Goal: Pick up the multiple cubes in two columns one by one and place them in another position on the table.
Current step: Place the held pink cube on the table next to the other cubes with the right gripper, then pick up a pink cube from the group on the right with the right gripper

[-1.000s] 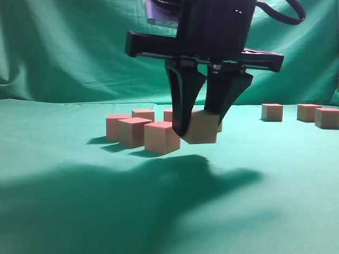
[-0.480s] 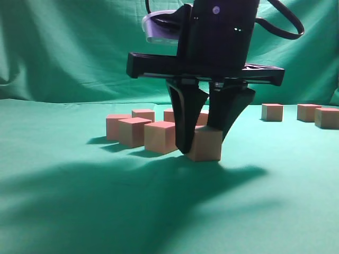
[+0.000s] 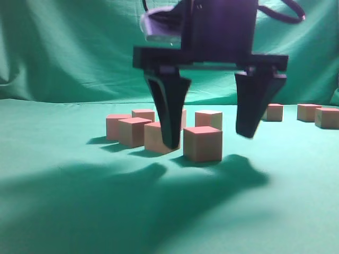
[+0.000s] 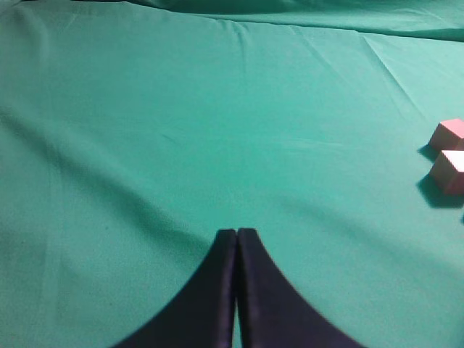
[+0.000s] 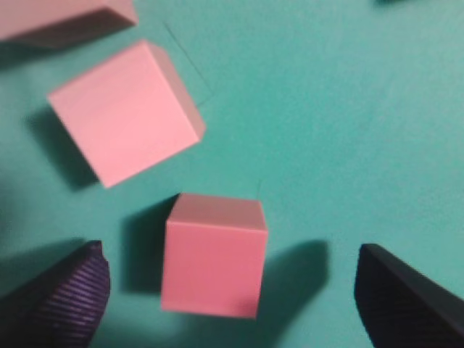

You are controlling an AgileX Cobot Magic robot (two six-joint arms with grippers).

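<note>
My right gripper (image 3: 207,138) hangs open over the table (image 3: 63,211), its dark fingers (image 3: 167,114) astride one cube (image 3: 202,143) without touching it. That cube (image 5: 214,254) stands free on the cloth, seen from above in the right wrist view with clear gaps to both fingers (image 5: 61,301). Several more cubes (image 3: 132,131) cluster just left of and behind it. Three cubes (image 3: 309,111) stand in a line at the far right. My left gripper (image 4: 237,233) is shut on nothing over bare cloth, with two cubes (image 4: 449,170) off to its right.
A neighbouring cube (image 5: 123,109) lies close to the released one, beyond my right gripper's left finger. A draped green backdrop (image 3: 63,47) rises behind the table. Bare cloth stretches across the front and left of the table.
My right gripper lowered the cube it held onto the cloth, then opened wide and let it go. The cube now stands by itself beside the cluster.
</note>
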